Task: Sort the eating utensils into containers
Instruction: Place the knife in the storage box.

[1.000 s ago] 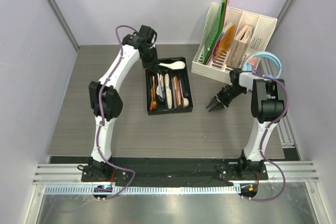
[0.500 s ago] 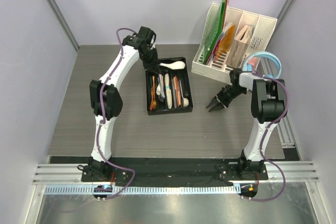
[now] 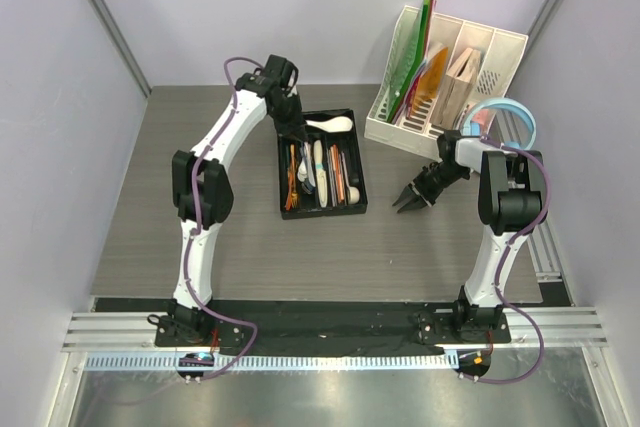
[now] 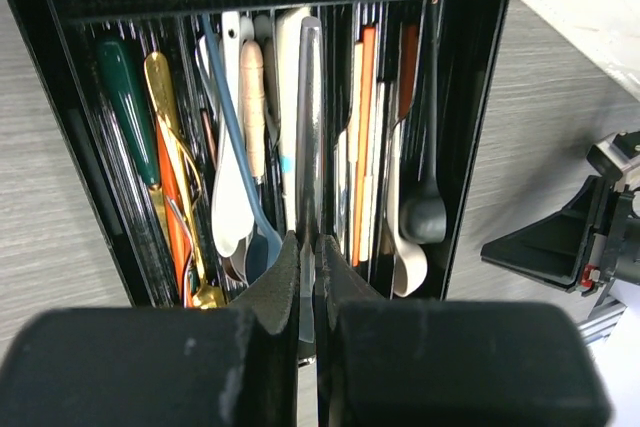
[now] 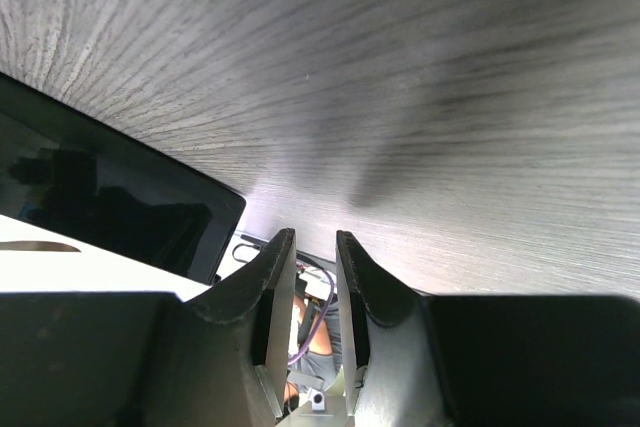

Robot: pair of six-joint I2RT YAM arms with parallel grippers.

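1. 2 arms were in view, and only the left gripper [image 4: 308,247] carried anything. Its fingers were clamped together on a slim steel utensil [image 4: 309,117]. The gripped end was hidden, so the kind could not be told.
2. Position: the left gripper hung over the black cutlery tray [image 4: 70,147], which sat on the table [image 3: 200,237] toward the far side. The steel utensil showed over the tray's middle compartments, with the orange chopsticks [image 4: 367,127] just to its right in the wrist view.
3. Key relation: the steel utensil ran straight out from the fingertips, its long axis parallel to the dividers. Its free, rounded end pointed at the cross compartment, where 1 white ceramic spoon [image 3: 333,125] lay crosswise.
4. Whether the piece touched the cutlery below it or hung clear could not be told.
5. Judgement: the piece was already lined up with a long slot, so the coming move called for lowering and release, not a turn. The risk was landing on a divider or riding up on pieces already stacked there.
6. The right gripper [image 3: 410,199] had its fingers a little apart with nothing between them. It sat over bare table to the right of the tray, well apart from the steel utensil. The left arm was plainly the nearer.
7. A white file organiser [image 3: 450,77] and light-blue headphones [image 3: 510,112] stood at the far right, with neither gripper on them.
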